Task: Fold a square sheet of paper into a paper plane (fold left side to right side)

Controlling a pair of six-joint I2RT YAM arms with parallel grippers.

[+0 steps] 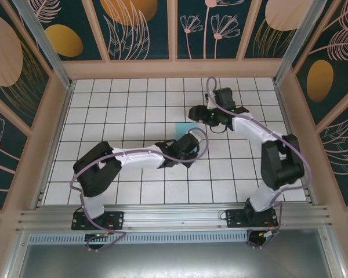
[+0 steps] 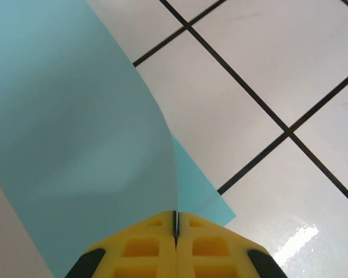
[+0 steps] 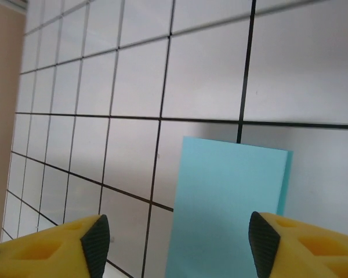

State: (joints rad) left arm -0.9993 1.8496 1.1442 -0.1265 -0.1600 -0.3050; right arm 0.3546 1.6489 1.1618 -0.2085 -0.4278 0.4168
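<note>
No text, label, brand name, number or sign can be read anywhere in these views.

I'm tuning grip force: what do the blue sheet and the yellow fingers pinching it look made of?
Blue sheet: thin matte paper, it seems; it curls smoothly without glare. Yellow fingers: probably moulded plastic, hollow pockets, dull sheen; black pads perhaps rubber.
</note>
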